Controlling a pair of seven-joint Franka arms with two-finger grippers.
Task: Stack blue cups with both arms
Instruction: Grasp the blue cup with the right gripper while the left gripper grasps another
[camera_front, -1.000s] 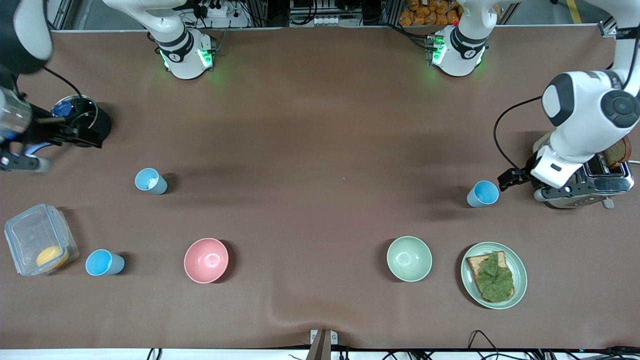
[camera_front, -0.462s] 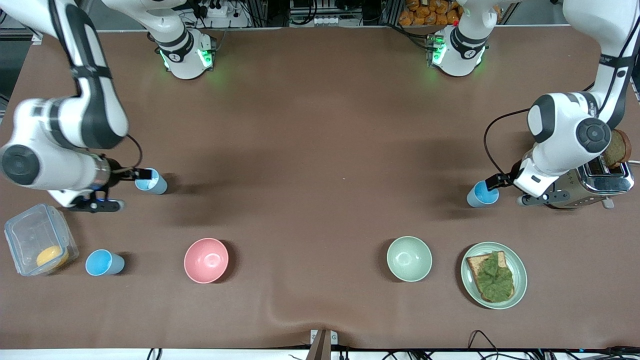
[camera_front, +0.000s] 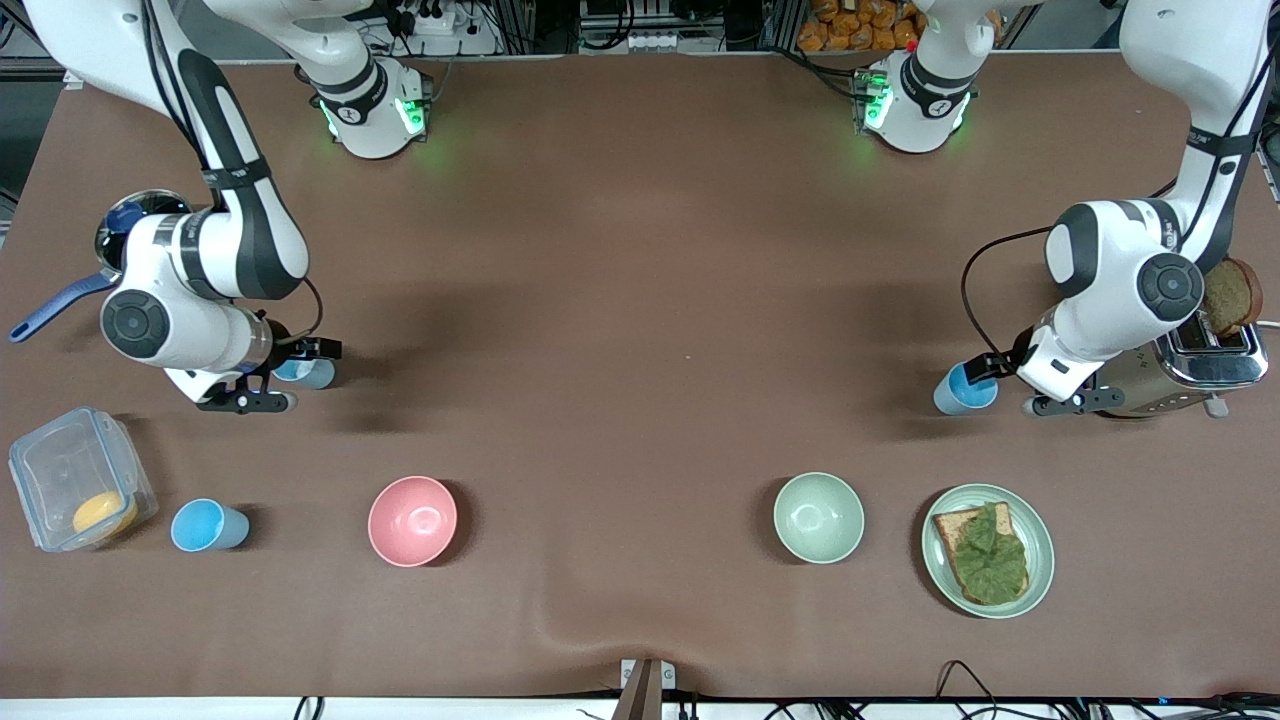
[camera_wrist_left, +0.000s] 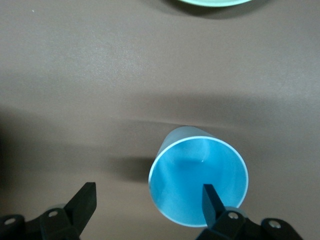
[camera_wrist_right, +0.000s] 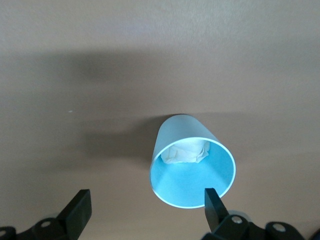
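1. Big change first: the right arm (camera_front: 190, 280) has swung in from the table edge since a second ago, and its right gripper (camera_front: 290, 375) now sits low at the paler cup (camera_front: 305, 372), the one with white crumpled stuff inside.
2. In the right wrist view its fingers (camera_wrist_right: 212, 202) are spread wide, one just at the rim of that cup (camera_wrist_right: 192, 162), nothing gripped.
3. The left arm (camera_front: 1120, 280) has crept in from beside the toaster (camera_front: 1200, 375), so the left gripper (camera_front: 985, 372) is now at the bright blue cup (camera_front: 962, 390).
4. The left wrist view shows wide-open fingers (camera_wrist_left: 210, 197), one over the rim of the cup (camera_wrist_left: 197, 180), no hold on it.
5. Third blue cup (camera_front: 205, 526) hasn't moved; it stands on the tabletop (camera_front: 640, 300) between the plastic box (camera_front: 75, 490) and pink bowl (camera_front: 412, 520).
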